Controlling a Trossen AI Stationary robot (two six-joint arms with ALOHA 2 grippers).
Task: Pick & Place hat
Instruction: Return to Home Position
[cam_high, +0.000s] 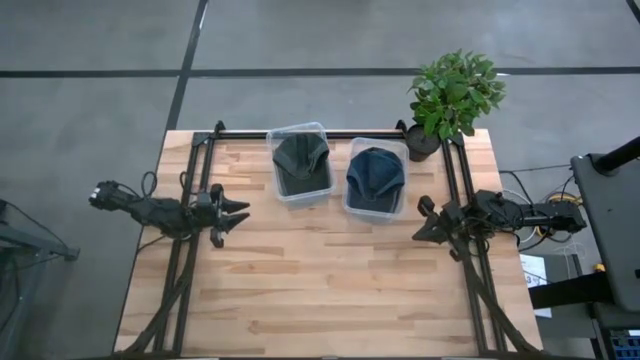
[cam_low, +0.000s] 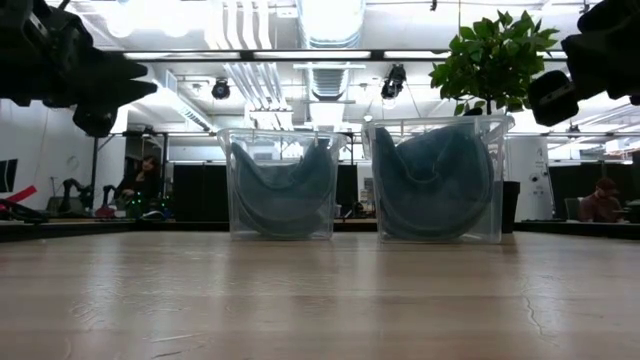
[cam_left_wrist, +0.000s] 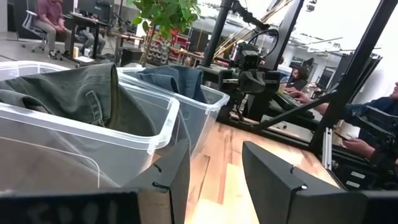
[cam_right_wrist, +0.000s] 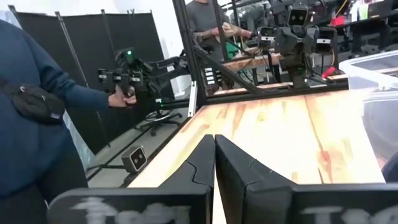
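Observation:
Two clear plastic bins stand side by side at the table's far side. The left bin (cam_high: 301, 162) holds a dark olive-green hat (cam_left_wrist: 81, 93); the right bin (cam_high: 376, 178) holds a dark blue hat (cam_high: 375, 172). In the low view each hat (cam_low: 282, 190) (cam_low: 433, 180) lies curled inside its bin. My left gripper (cam_high: 238, 212) hovers open above the table's left side, pointing right. My right gripper (cam_high: 424, 222) hovers shut at the table's right side, pointing left. Neither touches anything.
A potted plant (cam_high: 452, 95) stands at the far right corner, beside the blue hat's bin. Black frame rails (cam_high: 195, 180) run along the left, right and far edges. The near half of the wooden table (cam_high: 320, 290) is bare wood. People stand beyond the table.

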